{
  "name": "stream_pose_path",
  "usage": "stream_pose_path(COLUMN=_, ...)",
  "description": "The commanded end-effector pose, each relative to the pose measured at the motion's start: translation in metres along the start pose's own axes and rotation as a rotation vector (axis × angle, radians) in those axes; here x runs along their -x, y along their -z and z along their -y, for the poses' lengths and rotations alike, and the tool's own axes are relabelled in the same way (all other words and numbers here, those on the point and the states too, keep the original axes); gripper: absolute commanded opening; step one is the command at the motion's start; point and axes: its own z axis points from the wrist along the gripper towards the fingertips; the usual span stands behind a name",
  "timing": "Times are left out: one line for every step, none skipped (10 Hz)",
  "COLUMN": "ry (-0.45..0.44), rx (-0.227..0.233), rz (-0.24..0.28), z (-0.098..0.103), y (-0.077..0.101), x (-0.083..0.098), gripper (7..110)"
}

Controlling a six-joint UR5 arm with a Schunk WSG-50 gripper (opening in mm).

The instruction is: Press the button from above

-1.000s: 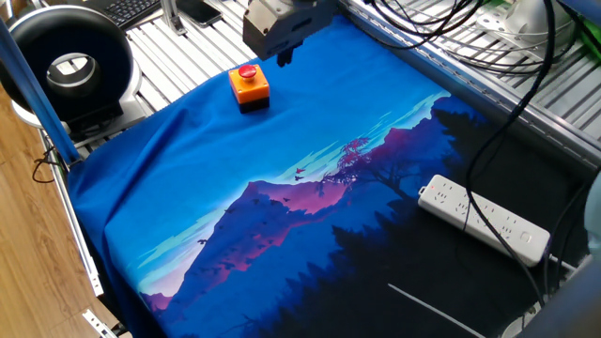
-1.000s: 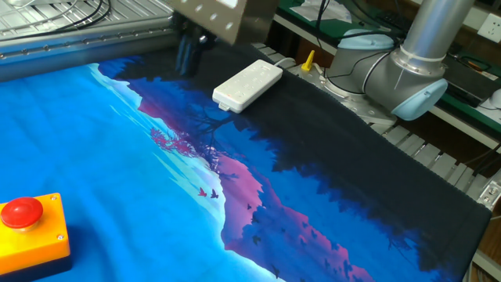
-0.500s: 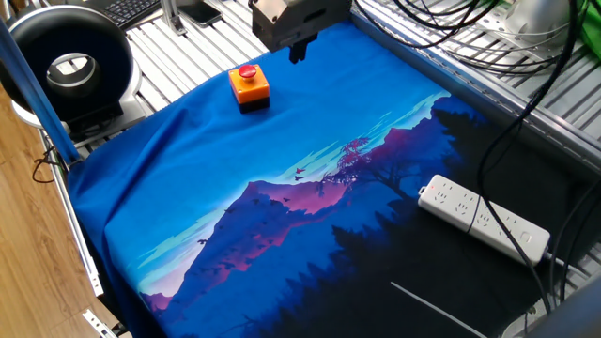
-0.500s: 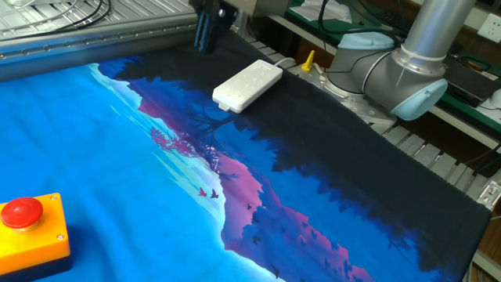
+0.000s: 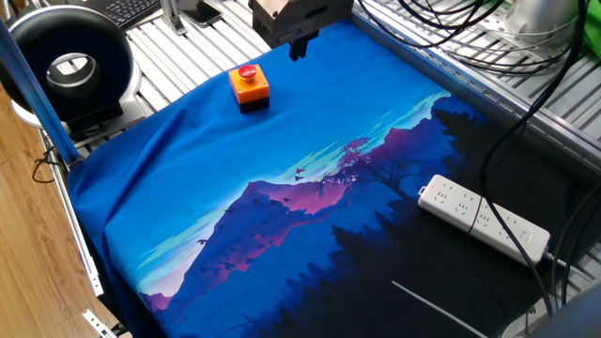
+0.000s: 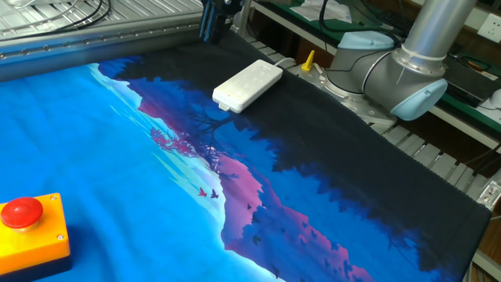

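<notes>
The button [image 5: 248,83] is a small orange box with a red round cap, standing on the far left part of the blue printed mat [image 5: 310,197]. It also shows at the lower left in the other fixed view [image 6: 28,228]. My gripper [image 5: 299,50] hangs in the air to the right of the button and above it, apart from it. In the other fixed view only its dark fingers [image 6: 210,27] show at the top edge. No view shows whether a gap lies between the fingertips. Nothing is seen in the gripper.
A long white power strip [image 5: 484,218] lies on the dark end of the mat, also in the other fixed view [image 6: 247,84]. A black round device [image 5: 70,64] stands off the mat at the left. Black cables [image 5: 507,122] hang at the right. The arm's base [image 6: 407,66] is beside the mat.
The gripper has risen and moved a little away from the button since one second ago. It has hardly moved in the last half second. The button has not moved.
</notes>
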Motion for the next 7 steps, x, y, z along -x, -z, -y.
stream_pose_path(ry=-0.010, rx=0.017, rz=-0.004, z=-0.004, y=0.003, x=-0.002, gripper=7)
stream_pose_path(ry=-0.013, rx=0.017, rz=-0.004, z=-0.004, y=0.003, x=-0.002, gripper=7)
stream_pose_path(ry=-0.022, rx=0.017, rz=0.002, z=-0.004, y=0.002, x=0.000, gripper=7)
stream_pose_path(ry=-0.019, rx=0.020, rz=0.006, z=-0.005, y=0.003, x=0.000, gripper=7)
stream_pose_path(ry=0.004, rx=0.019, rz=0.028, z=-0.005, y=0.003, x=0.006, gripper=7)
stream_pose_path(ry=0.022, rx=0.019, rz=0.036, z=-0.006, y=0.003, x=0.008, gripper=7)
stream_pose_path(ry=0.037, rx=0.018, rz=0.045, z=-0.006, y=0.004, x=0.010, gripper=7)
